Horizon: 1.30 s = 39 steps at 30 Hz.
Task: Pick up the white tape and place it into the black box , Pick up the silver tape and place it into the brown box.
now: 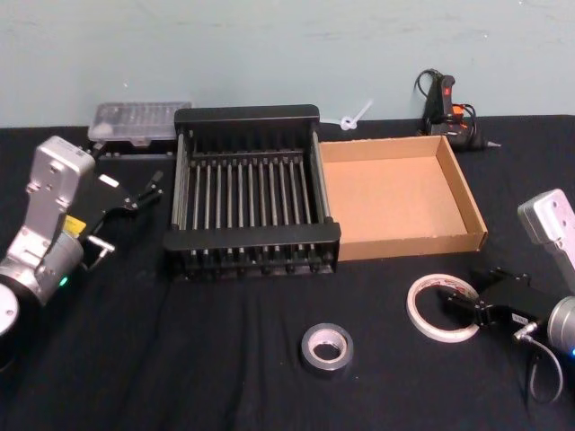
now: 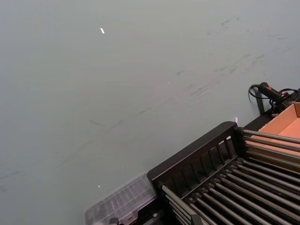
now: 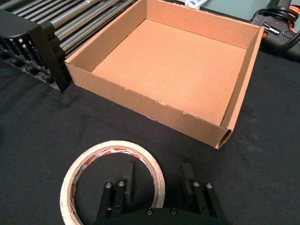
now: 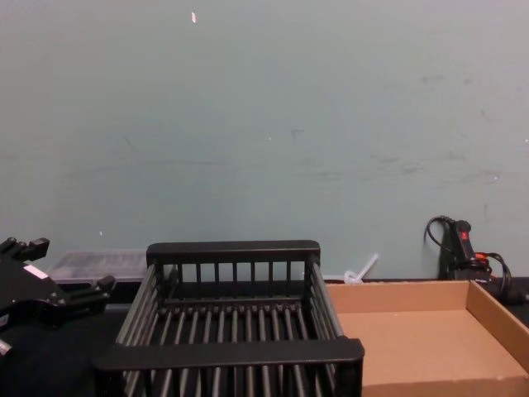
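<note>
Your right gripper (image 3: pixel 157 180), fingers spread, straddles the right rim of the white tape (image 3: pixel 112 180), lying flat before the brown box (image 3: pixel 154 112)

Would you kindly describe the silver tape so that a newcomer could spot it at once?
Start at the black box in the middle of the black table. In front of its right corner, nearer the robot, lies the silver tape. It is small, thick and grey, unlike the wider, thinner white tape to its right.
</note>
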{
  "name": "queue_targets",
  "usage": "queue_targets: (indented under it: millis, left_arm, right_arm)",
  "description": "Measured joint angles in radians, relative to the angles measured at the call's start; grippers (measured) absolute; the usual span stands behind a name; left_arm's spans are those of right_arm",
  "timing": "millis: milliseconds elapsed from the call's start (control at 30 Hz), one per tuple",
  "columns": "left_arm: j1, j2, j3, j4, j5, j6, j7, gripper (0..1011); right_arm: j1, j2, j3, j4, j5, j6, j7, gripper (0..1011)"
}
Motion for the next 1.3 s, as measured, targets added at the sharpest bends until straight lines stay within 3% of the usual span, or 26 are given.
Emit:
queue_targets:
  millis: [600, 1300]
  left_arm:
    - [0.0, 0.0, 0.0, 0.0, 0.0, 0.0, 0.0, 1001]
    - [0.0, 0.0, 0.0, 0.0, 0.0, 0.0, 0.0, 1002]
  right_arm:
    - [0.0, 0.0, 0.0, 0.0, 0.0, -0.001, 0.0, 120]
    - [-0.003, 0.007, 0.0, -0.008, 0.0, -0.013, 0.01, 98]
